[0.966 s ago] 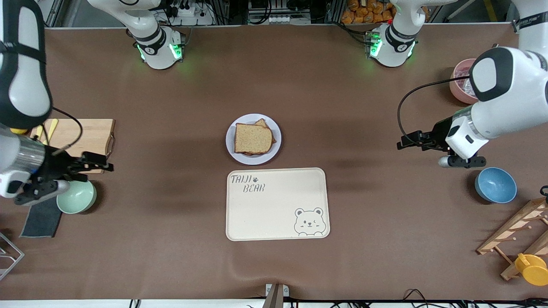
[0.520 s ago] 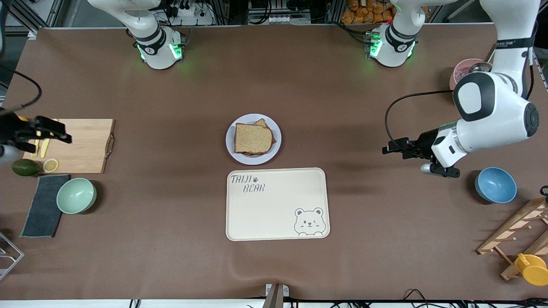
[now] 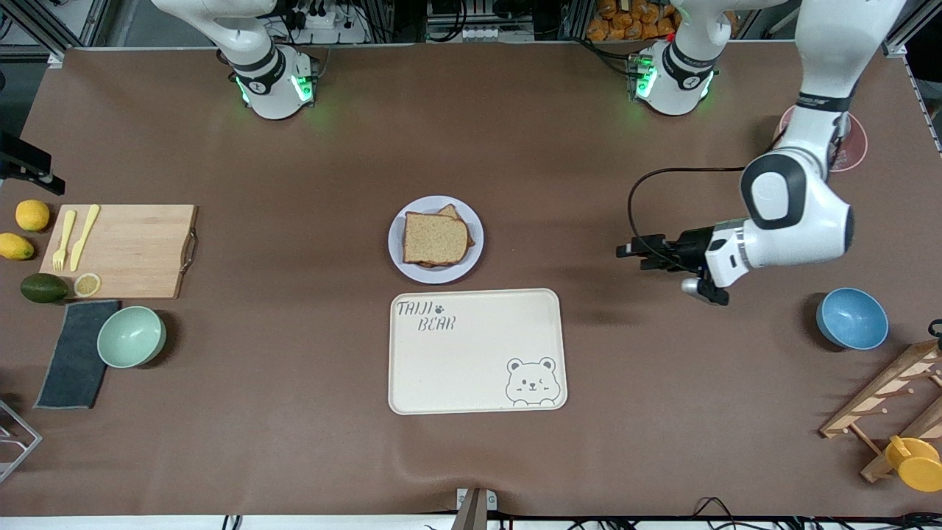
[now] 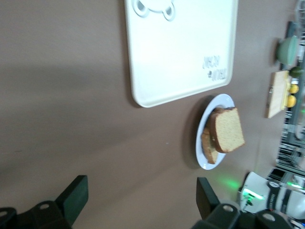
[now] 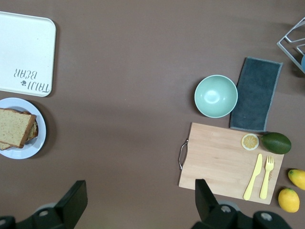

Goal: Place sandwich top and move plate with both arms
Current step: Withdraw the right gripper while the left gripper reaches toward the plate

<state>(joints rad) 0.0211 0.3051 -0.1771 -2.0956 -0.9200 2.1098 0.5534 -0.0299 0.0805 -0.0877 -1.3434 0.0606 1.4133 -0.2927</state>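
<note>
The plate (image 3: 436,274) stands mid-table, just farther from the front camera than the cream tray (image 3: 478,353). The sandwich top (image 3: 434,238) lies flat on a stack on that plate, with a lower slice peeking out under it. My left gripper (image 3: 631,252) hangs open and empty over bare table, between the plate and the blue bowl (image 3: 851,318). Its wrist view shows the plate (image 4: 205,161) and the sandwich top (image 4: 228,130) ahead of the left gripper (image 4: 140,200). My right gripper (image 5: 139,200) is open and empty, high over the table by the cutting board (image 5: 217,162), with the plate (image 5: 40,138) off to one side.
At the right arm's end lie a cutting board (image 3: 132,250) with yellow cutlery, lemons (image 3: 32,215), an avocado (image 3: 43,288), a green bowl (image 3: 131,336) and a dark cloth (image 3: 72,364). A pink bowl (image 3: 854,143), a wooden rack (image 3: 887,401) and a yellow cup (image 3: 912,462) stand at the left arm's end.
The right arm has swung up and away from over the green bowl, almost out of the front view. The left gripper has moved toward the plate. Both stayed open.
</note>
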